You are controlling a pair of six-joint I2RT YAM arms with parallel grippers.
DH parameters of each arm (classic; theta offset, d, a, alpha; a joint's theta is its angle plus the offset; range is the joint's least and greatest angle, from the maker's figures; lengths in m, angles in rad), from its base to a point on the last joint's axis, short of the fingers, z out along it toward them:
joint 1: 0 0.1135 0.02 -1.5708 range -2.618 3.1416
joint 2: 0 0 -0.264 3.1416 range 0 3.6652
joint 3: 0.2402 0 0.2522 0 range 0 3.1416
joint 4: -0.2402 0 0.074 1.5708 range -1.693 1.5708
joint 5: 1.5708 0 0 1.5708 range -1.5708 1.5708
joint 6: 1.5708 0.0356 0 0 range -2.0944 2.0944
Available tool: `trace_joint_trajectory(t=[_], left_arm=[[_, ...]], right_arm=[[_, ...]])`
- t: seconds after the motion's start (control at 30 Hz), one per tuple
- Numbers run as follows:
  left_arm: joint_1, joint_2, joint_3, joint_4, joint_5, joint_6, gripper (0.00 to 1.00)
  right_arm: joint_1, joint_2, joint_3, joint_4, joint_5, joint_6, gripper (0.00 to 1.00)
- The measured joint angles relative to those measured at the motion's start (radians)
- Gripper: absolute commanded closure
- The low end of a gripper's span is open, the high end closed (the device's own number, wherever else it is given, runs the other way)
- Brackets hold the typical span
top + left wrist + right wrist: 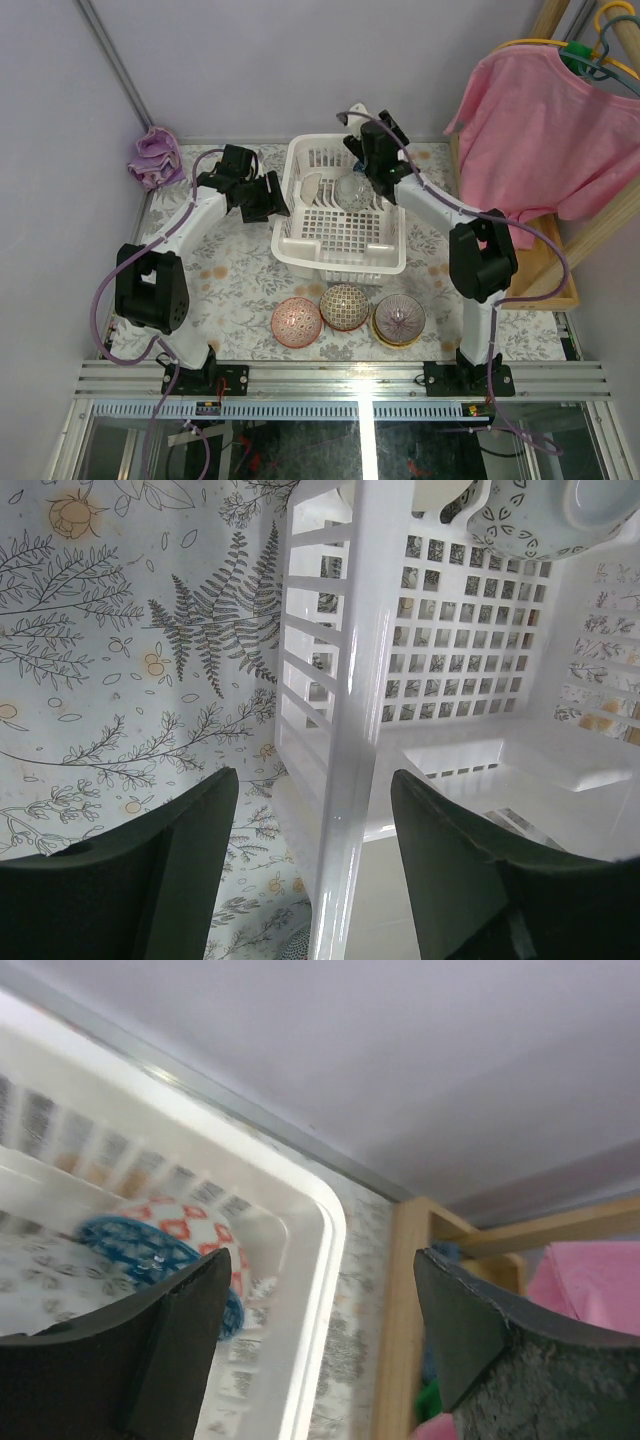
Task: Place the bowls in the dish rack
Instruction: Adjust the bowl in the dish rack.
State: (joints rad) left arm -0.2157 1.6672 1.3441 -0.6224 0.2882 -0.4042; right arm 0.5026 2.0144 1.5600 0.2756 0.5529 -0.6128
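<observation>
The white dish rack (340, 262) stands mid-table. Inside it at the back lean a whitish bowl (312, 186) and a pale patterned bowl (352, 191). My right gripper (376, 168) hangs open over the rack's far right corner (325, 1222) with nothing between its fingers; a blue netted bowl (140, 1245) with red marks lies below it inside the rack. My left gripper (263, 197) is open, its fingers astride the rack's left wall (350, 730), with a gap on each side. Three bowls sit in front: pink-red (297, 322), netted (343, 306), tan-yellow (399, 320).
A crumpled purple cloth (153, 158) lies at the table's back left corner. A pink shirt (550, 120) hangs on a wooden stand (550, 275) at the right. A leaf-patterned bowl (530, 520) shows at the rack's far end in the left wrist view.
</observation>
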Motion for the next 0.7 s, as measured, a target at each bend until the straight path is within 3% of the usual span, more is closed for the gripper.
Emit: trace_joint_trajectory(t=[0.13, 0.33, 0.47, 0.7], left_arm=[[0.000, 0.000, 0.000, 0.001, 0.000, 0.000, 0.38], [0.000, 0.000, -0.010, 0.005, 0.003, 0.000, 0.38], [0.000, 0.000, -0.019, 0.005, 0.005, -0.001, 0.38], [0.000, 0.000, -0.019, 0.010, 0.012, -0.001, 0.38]], right_arm=[[-0.023, -0.065, 0.147, -0.289, -0.150, 0.292, 0.12], [-0.098, -0.108, 0.219, -0.578, -0.477, 0.606, 0.06], [-0.137, -0.055, 0.221, -0.691, -0.638, 0.744, 0.05], [-0.137, 0.101, 0.280, -0.753, -0.762, 0.911, 0.01]])
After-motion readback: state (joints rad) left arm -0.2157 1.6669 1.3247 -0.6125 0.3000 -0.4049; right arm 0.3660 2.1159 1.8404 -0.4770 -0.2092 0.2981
